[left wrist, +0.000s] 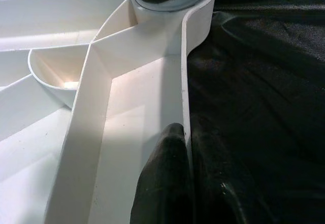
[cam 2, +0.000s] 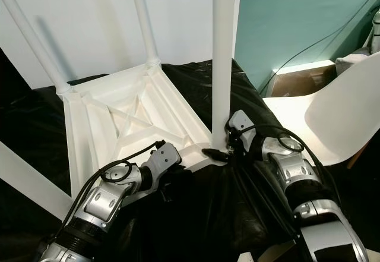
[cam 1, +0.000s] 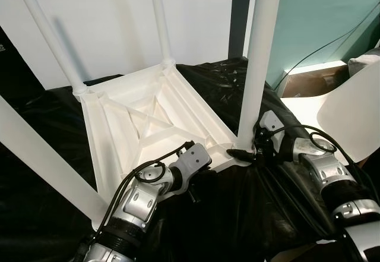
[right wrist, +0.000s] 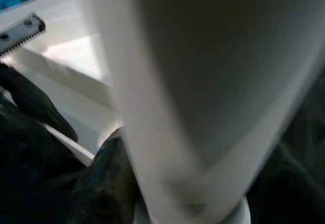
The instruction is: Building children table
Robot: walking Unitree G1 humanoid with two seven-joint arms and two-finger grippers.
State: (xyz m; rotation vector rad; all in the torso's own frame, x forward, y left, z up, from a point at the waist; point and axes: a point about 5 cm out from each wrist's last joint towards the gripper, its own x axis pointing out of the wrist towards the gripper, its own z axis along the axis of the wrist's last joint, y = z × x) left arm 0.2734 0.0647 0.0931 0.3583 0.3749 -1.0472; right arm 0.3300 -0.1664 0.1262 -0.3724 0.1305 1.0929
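Pinching the upturned children's table (cam 1: 148,125) by its stiff, light, slippery plastic rim (left wrist: 184,82), my left jaws (left wrist: 175,183) steadied it while my right jaws (cam 1: 249,152) closed around the leg (cam 1: 255,66) at its base.

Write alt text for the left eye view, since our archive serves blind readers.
A white plastic children's table lies upside down on black sheeting, its round white legs pointing up. The right claw is at the base of the right-hand leg, while the left claw rests at the tabletop's near rim.
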